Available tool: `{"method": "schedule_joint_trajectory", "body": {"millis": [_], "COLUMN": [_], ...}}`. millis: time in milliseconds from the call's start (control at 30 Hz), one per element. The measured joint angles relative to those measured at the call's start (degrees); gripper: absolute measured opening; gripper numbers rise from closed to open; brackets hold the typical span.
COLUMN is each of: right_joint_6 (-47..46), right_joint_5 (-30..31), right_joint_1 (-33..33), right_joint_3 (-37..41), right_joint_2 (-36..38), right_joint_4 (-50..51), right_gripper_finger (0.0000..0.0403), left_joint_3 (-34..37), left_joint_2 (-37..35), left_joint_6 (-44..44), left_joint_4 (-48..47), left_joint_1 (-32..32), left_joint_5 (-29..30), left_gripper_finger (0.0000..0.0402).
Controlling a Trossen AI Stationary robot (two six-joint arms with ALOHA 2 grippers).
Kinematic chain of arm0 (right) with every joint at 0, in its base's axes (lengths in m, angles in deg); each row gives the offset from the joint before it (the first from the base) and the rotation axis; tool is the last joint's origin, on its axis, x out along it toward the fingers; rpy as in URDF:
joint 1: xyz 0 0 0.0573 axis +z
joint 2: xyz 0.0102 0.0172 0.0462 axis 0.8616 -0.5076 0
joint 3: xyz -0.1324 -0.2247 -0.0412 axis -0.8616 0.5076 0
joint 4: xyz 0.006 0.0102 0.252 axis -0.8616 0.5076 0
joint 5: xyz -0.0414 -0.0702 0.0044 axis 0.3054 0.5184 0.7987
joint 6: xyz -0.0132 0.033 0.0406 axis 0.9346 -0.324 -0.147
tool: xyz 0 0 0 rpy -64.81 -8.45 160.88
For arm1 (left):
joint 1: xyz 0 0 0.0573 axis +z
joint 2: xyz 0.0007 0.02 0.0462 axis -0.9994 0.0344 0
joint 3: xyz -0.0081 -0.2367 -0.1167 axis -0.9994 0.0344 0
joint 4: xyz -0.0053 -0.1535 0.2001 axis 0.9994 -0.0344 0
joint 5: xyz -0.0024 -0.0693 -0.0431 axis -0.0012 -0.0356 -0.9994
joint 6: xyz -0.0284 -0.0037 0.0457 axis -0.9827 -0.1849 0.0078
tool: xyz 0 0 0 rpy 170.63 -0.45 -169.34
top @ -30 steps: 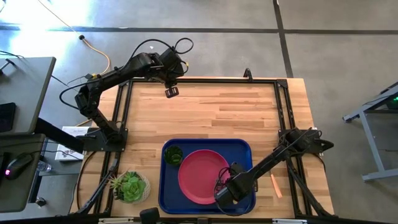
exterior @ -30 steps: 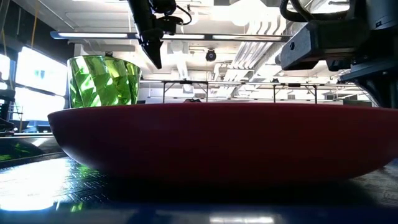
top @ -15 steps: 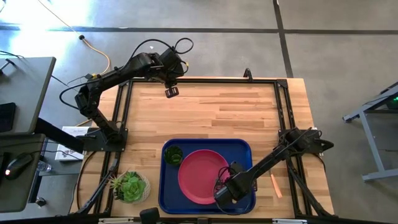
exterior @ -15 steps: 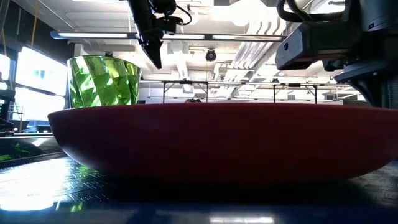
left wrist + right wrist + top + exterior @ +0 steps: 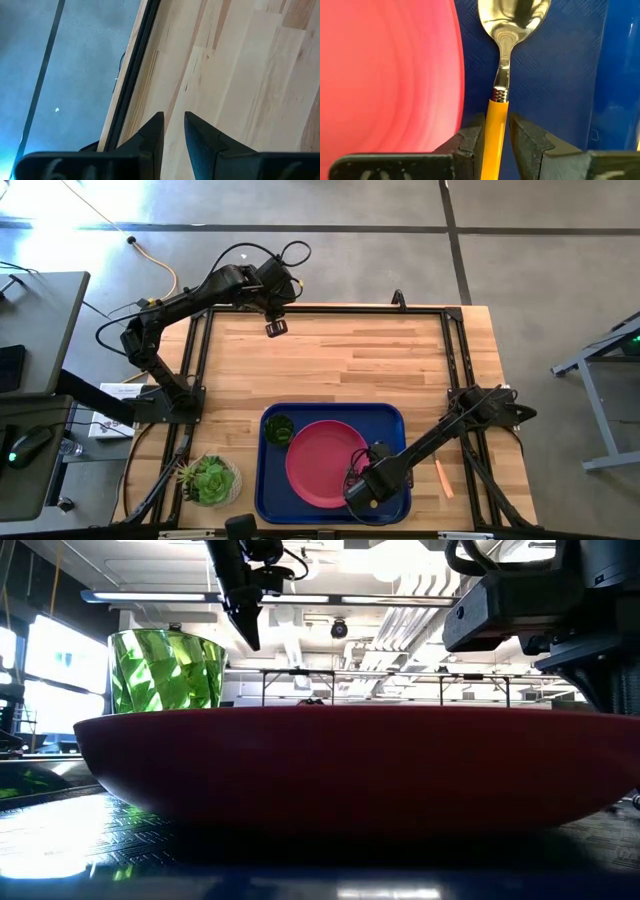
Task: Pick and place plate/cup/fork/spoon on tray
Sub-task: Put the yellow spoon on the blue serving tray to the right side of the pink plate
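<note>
Right wrist view shows us the spoon (image 5: 506, 75) lying on the tray (image 5: 560, 75) beside the plate (image 5: 385, 75), its yellow handle between our right gripper's (image 5: 496, 131) nearly closed fingers. Our left gripper (image 5: 277, 328) waits, almost shut, above the table's (image 5: 350, 360) far edge.

Wooden table (image 5: 340, 360), blue tray (image 5: 390, 416), potted succulent (image 5: 208, 479), orange-handled fork (image 5: 443, 478)

The floor (image 5: 530, 250) is grey concrete with dark lines. A grey desk (image 5: 35, 330) stands beside the wooden table (image 5: 350, 360). Long ceiling lights (image 5: 150, 597) and bright windows (image 5: 60, 665) show behind.
</note>
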Motion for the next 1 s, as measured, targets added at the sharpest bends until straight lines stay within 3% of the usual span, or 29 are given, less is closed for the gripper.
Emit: {"method": "schedule_joint_trajectory", "body": {"millis": [767, 1000], "right_joint_6": [0.00, 0.07], "right_joint_5": [0.05, 1.02], "right_joint_1": [0.13, 0.15], "right_joint_3": [-0.34, -4.54], "right_joint_2": [0.00, 0.00], "right_joint_4": [2.21, 9.80], "right_gripper_finger": [0.0087, 0.0087], "left_joint_3": [0.00, 0.00], "left_joint_2": [0.00, 0.00], "left_joint_6": [-0.02, -0.02], "left_joint_4": [0.04, 0.06], "left_joint_1": [0.00, 0.00], "left_joint_5": [0.00, -0.01], "left_gripper_finger": [0.0065, 0.0065]}}
